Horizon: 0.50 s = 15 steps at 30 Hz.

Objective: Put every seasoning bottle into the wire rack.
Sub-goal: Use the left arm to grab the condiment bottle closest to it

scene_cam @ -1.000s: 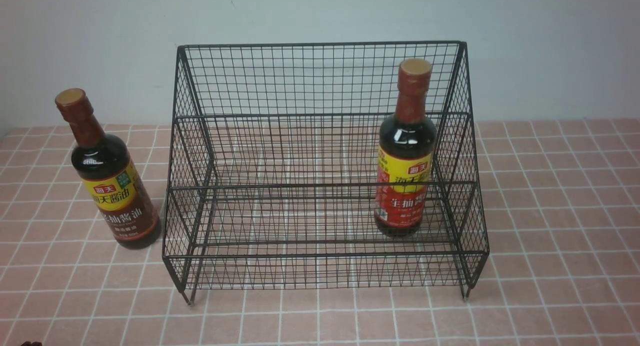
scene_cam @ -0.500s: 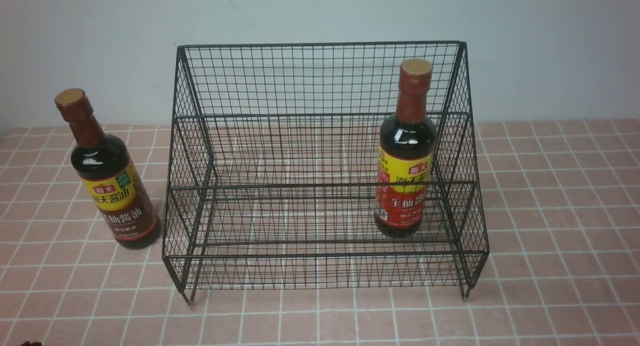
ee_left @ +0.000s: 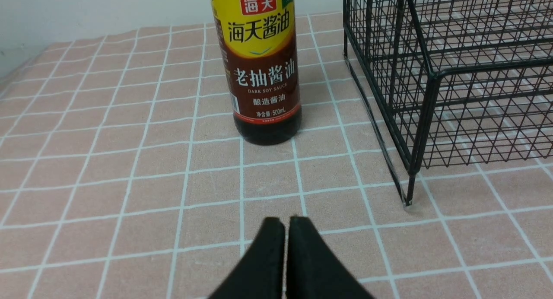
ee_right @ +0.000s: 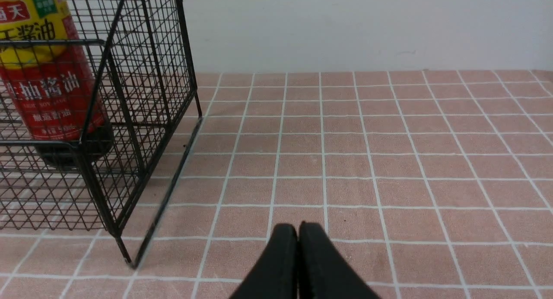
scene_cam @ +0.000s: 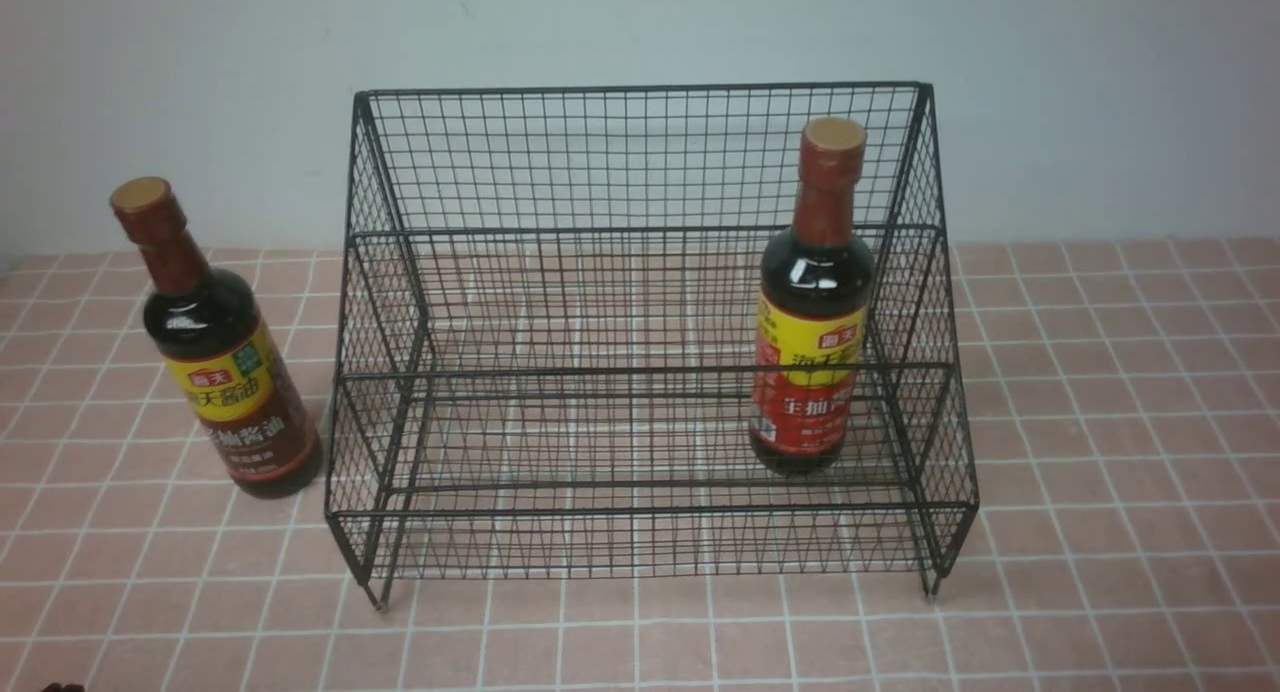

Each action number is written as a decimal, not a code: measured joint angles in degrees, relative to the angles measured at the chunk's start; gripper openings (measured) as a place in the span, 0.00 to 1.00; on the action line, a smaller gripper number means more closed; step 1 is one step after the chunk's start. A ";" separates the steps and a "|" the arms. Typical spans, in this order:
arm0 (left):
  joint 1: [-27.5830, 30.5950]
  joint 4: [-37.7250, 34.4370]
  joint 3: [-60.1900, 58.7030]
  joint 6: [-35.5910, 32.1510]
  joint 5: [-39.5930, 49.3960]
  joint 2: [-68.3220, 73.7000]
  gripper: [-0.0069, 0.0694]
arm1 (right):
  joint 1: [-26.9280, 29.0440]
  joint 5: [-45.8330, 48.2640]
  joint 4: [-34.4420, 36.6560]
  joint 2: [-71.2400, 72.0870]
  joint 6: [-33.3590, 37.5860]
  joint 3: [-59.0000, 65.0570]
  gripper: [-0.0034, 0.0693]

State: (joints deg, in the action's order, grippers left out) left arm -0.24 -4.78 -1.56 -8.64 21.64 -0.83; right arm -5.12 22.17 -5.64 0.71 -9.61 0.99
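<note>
The black wire rack (scene_cam: 640, 152) stands mid-table, also in the left wrist view (ee_left: 436, 74) and right wrist view (ee_right: 142, 74). A seasoning bottle with a red lower label (scene_cam: 812, 302) stands upright inside the rack at its right end (ee_right: 47, 87). A second seasoning bottle with a brown lower label (scene_cam: 220, 352) stands on the table left of the rack (ee_left: 263, 70). My left gripper (ee_left: 286, 221) is shut and empty, low over the table, well short of the brown-label bottle. My right gripper (ee_right: 298, 227) is shut and empty, outside the rack's right side.
The table is covered by a pink tiled cloth (scene_cam: 1100, 472). A pale wall (scene_cam: 640, 22) runs close behind the rack. The rack's short legs (ee_left: 408, 191) lift it off the cloth.
</note>
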 joint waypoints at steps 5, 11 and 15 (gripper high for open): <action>0.00 0.00 0.00 0.00 0.00 0.00 0.08 | 0.00 -0.42 0.22 0.00 0.05 0.06 0.04; 0.00 0.00 0.00 0.00 0.00 0.00 0.08 | 0.00 -0.79 3.47 0.00 5.60 0.18 0.04; 0.00 0.00 0.00 0.00 0.05 0.00 0.08 | 0.00 -0.99 5.64 0.00 9.61 0.18 0.04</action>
State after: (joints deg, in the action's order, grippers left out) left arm -0.24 -4.78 -1.56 -8.64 21.69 -0.83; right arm -5.12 21.18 0.00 0.71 0.00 1.17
